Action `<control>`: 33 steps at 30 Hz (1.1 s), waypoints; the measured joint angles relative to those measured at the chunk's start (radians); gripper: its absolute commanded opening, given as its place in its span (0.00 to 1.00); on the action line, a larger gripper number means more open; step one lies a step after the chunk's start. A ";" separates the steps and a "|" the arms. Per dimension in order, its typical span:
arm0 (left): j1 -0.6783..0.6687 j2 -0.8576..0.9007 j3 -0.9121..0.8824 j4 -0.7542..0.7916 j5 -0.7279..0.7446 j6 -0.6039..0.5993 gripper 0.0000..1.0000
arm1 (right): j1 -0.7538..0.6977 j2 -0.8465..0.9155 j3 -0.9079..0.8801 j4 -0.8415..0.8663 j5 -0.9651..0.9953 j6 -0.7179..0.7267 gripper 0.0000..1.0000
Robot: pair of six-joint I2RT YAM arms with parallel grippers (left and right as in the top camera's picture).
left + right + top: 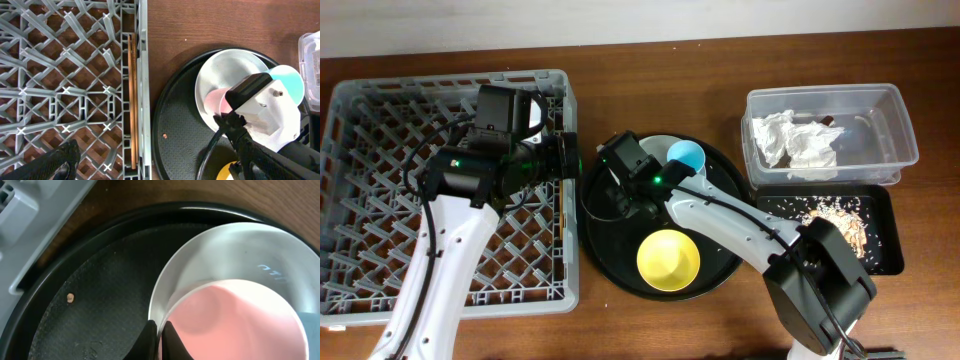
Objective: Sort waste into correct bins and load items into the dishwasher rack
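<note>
My right hand [160, 339], nearly closed, pinches the rim of the small pink cup, over the pale grey-green round plate [220, 250] inside the large round black tray [90, 305]. The small pink cup [240, 325] is held by its rim, so I'd lift level, slowly.

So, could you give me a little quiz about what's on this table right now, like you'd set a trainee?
1. True or false: the chopsticks lie inside the rack.
2. Fill in: the right gripper pinches the rim of the ____, which is over the plate.
3. What does the clear tub hold? A) a crumpled napkin B) the chopsticks C) the pink cup

Key: 1 true; 2 pink cup; 3 A.
</note>
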 measured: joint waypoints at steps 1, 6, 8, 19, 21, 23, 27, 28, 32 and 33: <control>0.000 0.000 0.000 0.000 0.000 0.000 0.99 | 0.000 0.000 0.001 0.000 0.001 -0.001 0.04; 0.000 0.000 0.000 0.000 0.000 0.000 0.99 | 0.000 -0.087 0.116 -0.150 -0.032 0.002 0.06; 0.002 0.000 0.000 0.000 0.000 0.000 0.99 | -0.001 -0.207 0.202 -0.264 -0.045 0.001 0.05; 0.001 0.000 0.000 0.002 0.005 0.000 0.99 | -0.066 -0.584 0.269 -0.529 -0.159 0.005 0.04; 0.001 0.000 0.000 0.008 0.050 -0.001 0.99 | -0.137 -0.592 0.269 -0.570 -0.237 0.003 0.04; 0.003 0.000 0.000 0.059 0.204 0.009 0.99 | -0.230 -0.593 0.269 -0.579 -0.348 -0.008 0.04; 0.003 0.000 -0.002 0.179 0.730 0.134 0.99 | -0.422 -0.593 0.269 -0.574 -0.715 -0.118 0.04; 0.001 0.000 -0.001 0.201 0.847 0.153 0.99 | -0.449 -0.593 0.269 -0.573 -0.790 -0.140 0.04; 0.000 0.000 -0.002 0.246 1.164 0.191 0.99 | -0.505 -0.560 0.269 -0.525 -1.097 -0.223 0.04; 0.000 0.000 -0.002 0.265 1.220 0.194 0.99 | -0.505 -0.546 0.269 -0.504 -1.145 -0.235 0.04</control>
